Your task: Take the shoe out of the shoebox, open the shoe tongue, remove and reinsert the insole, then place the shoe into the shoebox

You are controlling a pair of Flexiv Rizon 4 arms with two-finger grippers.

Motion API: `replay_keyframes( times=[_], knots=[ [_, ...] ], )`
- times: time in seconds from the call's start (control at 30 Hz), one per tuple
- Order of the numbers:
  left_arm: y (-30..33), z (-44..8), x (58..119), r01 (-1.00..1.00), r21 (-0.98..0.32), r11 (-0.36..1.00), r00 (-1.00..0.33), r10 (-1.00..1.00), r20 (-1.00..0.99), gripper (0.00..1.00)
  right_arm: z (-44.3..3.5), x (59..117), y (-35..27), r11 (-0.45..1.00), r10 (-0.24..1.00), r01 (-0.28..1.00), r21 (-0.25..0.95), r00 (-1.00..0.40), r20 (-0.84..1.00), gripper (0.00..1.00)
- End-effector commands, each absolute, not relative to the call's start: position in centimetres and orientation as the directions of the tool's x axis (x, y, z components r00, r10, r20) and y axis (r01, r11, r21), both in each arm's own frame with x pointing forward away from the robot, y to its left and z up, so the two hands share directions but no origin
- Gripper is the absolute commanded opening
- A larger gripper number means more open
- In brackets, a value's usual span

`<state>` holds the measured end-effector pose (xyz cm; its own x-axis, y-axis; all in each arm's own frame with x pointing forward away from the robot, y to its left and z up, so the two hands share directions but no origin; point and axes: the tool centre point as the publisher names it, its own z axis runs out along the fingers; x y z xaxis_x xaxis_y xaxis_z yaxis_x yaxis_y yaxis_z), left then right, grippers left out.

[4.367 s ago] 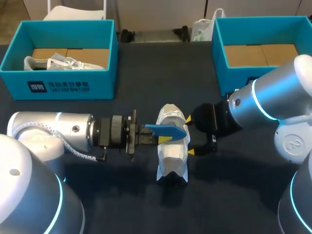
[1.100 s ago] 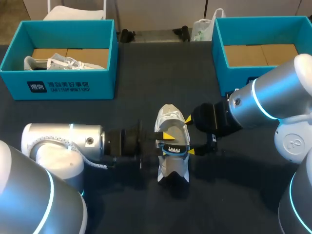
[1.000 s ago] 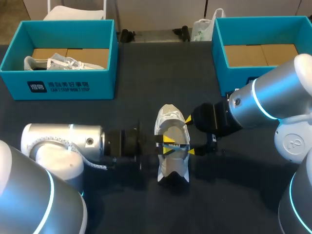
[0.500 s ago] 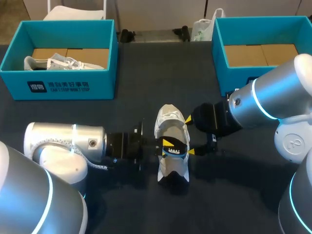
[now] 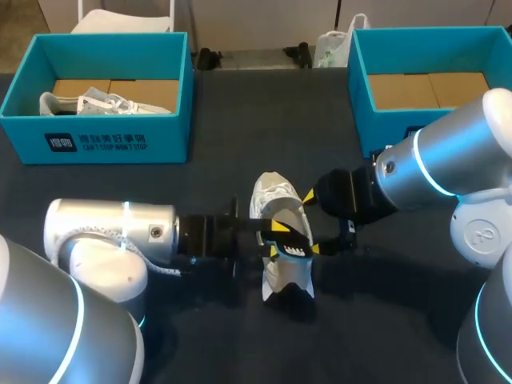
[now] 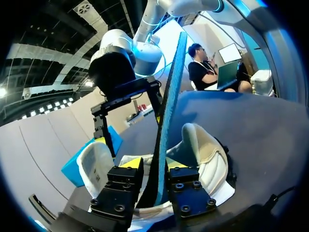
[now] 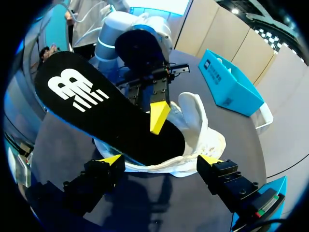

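A white shoe (image 5: 270, 200) lies on the dark table between my two arms. My left gripper (image 5: 278, 238) is over the shoe's opening, shut on the insole (image 5: 298, 246), whose top is black with a white logo and whose underside is blue. In the left wrist view the insole (image 6: 169, 106) stands on edge between the fingers and rises ahead over the shoe (image 6: 203, 150). My right gripper (image 5: 310, 223) is open, both fingertips on the right side of the shoe. From its wrist view the insole (image 7: 96, 111) juts out of the shoe (image 7: 198, 125) above the right gripper (image 7: 160, 160).
A teal shoebox (image 5: 96, 120) at the back left holds another white shoe (image 5: 104, 102). A second teal shoebox (image 5: 400, 88) at the back right shows only its cardboard floor. Bare dark table lies in front of the shoe.
The insole, once held blue side up over the shoe, now shows its black face and sits lower in the opening. My left gripper has crept right and the shoe has twisted slightly. The right arm is still.
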<state>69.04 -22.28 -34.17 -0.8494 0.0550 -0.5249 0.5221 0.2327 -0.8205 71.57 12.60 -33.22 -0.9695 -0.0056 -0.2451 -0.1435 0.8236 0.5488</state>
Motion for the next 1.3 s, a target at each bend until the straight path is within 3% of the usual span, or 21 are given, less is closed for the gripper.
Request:
replay_keyframes(
  times=[0.03,0.37,0.43,0.5,0.7,0.8,1.3],
  knots=[
    [-21.3,-33.5,68.5,0.526,-0.82,0.227,-0.847,0.054,-0.529,0.29,-33.3,71.5,12.7,0.825,-0.003,-0.143,0.547,-0.969,-0.248,1.0],
    [-21.2,-32.3,67.9,0.514,-0.833,0.203,-0.855,0.043,-0.517,0.24,-33.3,71.5,12.7,0.825,-0.003,-0.143,0.547,-0.969,-0.248,1.0],
    [-21.3,-32.2,67.6,0.496,-0.841,0.214,-0.865,0.043,-0.499,0.22,-33.3,71.5,12.7,0.825,-0.003,-0.143,0.547,-0.969,-0.248,1.0],
    [-21.6,-32.2,67.4,0.491,-0.841,0.228,-0.868,0.049,-0.494,0.13,-33.3,71.5,12.7,0.825,-0.003,-0.143,0.547,-0.969,-0.248,1.0],
    [-21.7,-32.8,67.3,0.468,-0.842,0.266,-0.881,0.072,-0.467,0.13,-33.3,71.5,12.7,0.825,-0.003,-0.143,0.547,-0.969,-0.248,1.0],
    [-21.7,-33.0,67.4,0.461,-0.842,0.279,-0.885,0.076,-0.46,0.0,-33.3,71.5,12.7,0.825,-0.003,-0.143,0.547,-0.969,-0.248,1.0],
    [-21.3,-36.0,69.6,0.485,-0.802,0.349,-0.868,0.086,-0.489,0.0,-33.3,71.5,12.7,0.825,-0.003,-0.143,0.547,-0.969,-0.248,1.0]
  ],
)
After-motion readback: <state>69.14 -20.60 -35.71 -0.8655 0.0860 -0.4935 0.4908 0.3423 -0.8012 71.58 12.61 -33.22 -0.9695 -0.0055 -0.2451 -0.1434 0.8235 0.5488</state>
